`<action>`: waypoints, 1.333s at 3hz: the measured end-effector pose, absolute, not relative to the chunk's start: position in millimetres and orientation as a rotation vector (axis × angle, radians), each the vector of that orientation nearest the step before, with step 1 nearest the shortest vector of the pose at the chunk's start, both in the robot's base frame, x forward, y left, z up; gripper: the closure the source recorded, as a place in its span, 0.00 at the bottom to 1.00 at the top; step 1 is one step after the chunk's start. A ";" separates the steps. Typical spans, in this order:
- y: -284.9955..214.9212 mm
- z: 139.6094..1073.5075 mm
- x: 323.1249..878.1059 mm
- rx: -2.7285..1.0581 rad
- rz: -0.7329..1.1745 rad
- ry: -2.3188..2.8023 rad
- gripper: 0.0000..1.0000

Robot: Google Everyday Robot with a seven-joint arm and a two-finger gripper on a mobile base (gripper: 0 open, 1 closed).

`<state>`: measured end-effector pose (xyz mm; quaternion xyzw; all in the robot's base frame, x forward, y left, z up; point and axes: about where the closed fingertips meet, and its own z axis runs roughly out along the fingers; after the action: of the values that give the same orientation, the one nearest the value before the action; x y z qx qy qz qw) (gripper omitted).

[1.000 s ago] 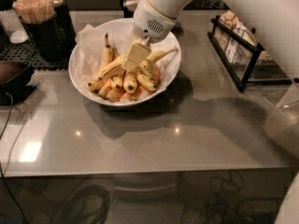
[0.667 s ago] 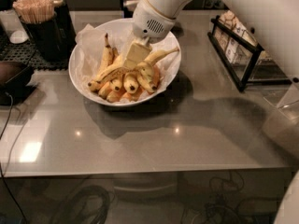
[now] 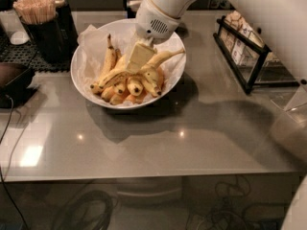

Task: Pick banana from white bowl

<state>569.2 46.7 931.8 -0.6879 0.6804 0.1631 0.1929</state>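
- Gripper [image 3: 140, 56] is down inside the white bowl [image 3: 82, 87], its tip in among the bananas [image 3: 129, 83] at the far-middle of the heap. The white arm [image 3: 168, 6] comes in from the far right, above it.
- Gripper state: cannot tell whether it is apart or clamped on fruit. Its pale tip merges with the yellow skins where they meet.
- Bowl sits on the grey table [image 3: 144, 147], left of centre and toward the far side. Crinkled white paper [image 3: 91, 37] lines it and stands up past the rim on the far left.
- Bananas lie in a loose pile, most with their ends pointing near. The long banana [image 3: 111, 76] runs from near left up to the gripper tip. The right-hand banana [image 3: 165, 56] reaches toward the right rim. The steep banana [image 3: 109, 56] stands at the left.
- Step in hand, by my reading: working the gripper's fingers among the bananas. No fruit is clear of the bowl yet.
- To do it well, take a single fruit across its narrow width, near its middle, so it hangs level. Squeeze gently, since the skins may bruise or slip.
- Lift straight up, slowly. The fruits overlap, so a sideways pull could drag the others or the paper over the rim.
- Watch the bowl. If it tips or slides with the lift, the hold has likely caught paper or a second fruit.
- Keep the path away from the black rack [image 3: 242, 51] at right and the stick holder [image 3: 45, 28] at far left.
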 end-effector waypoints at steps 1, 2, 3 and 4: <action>45.2 930.9 568.7 -1.929 0.464 1.913 0.16; 40.5 925.9 567.8 -1.926 0.485 1.920 0.03; 36.4 916.7 569.1 -1.925 0.511 1.933 0.22; 33.3 909.6 572.0 -1.921 0.530 1.947 0.45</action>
<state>572.0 33.3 909.6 -0.6788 0.6877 0.1873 0.1768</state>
